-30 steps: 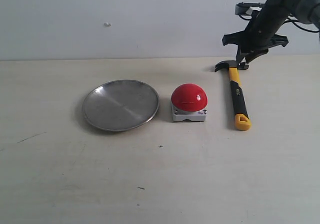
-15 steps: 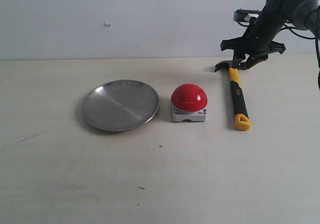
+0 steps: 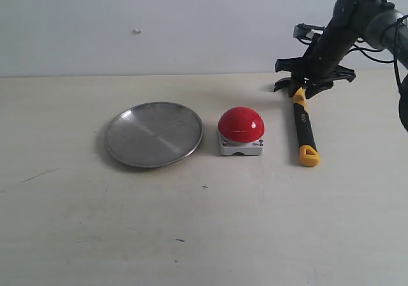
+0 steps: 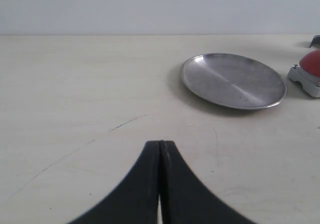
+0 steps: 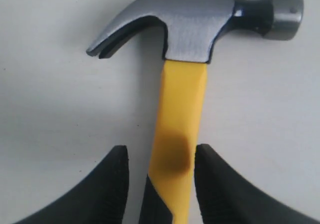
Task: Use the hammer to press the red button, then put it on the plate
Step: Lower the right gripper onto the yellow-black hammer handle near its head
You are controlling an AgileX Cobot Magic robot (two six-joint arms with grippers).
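The hammer (image 3: 301, 121) lies flat on the table at the right, its dark head toward the wall and its yellow tip toward the front. My right gripper (image 3: 301, 90) is low over the top of the handle, just below the head. In the right wrist view the yellow handle (image 5: 179, 134) runs between the two open fingers (image 5: 112, 184), with a gap on each side. The red button (image 3: 241, 124) on its grey base stands left of the hammer. Further left rests the silver plate (image 3: 153, 134), which the left wrist view also shows as a plate (image 4: 232, 80). My left gripper (image 4: 160, 145) is shut on nothing.
A pale wall closes off the far side of the table. The light tabletop (image 3: 204, 222) has faint scratches and specks near the front. The left arm is outside the exterior view.
My right gripper has come down and slightly left from above the hammer head, so its open fingers now straddle the handle. The hammer, button and plate have not moved.
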